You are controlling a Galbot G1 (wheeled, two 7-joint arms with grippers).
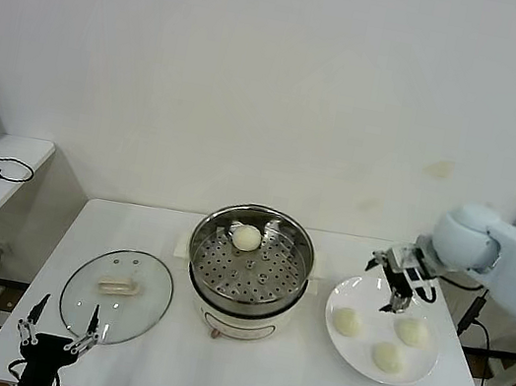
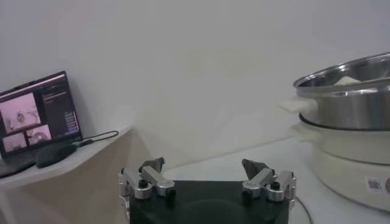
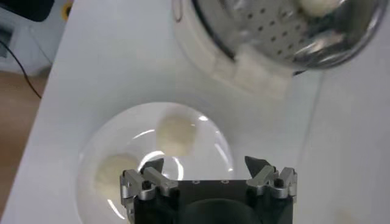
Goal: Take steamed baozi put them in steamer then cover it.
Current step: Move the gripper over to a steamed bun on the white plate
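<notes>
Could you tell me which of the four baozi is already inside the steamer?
The baozi on the perforated tray at the far side of the steamer; the other three baozi lie on the white plate.

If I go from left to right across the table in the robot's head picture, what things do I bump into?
Glass cover → steamer with one baozi inside → white plate holding three baozi, with the open right hand over its far edge.
</notes>
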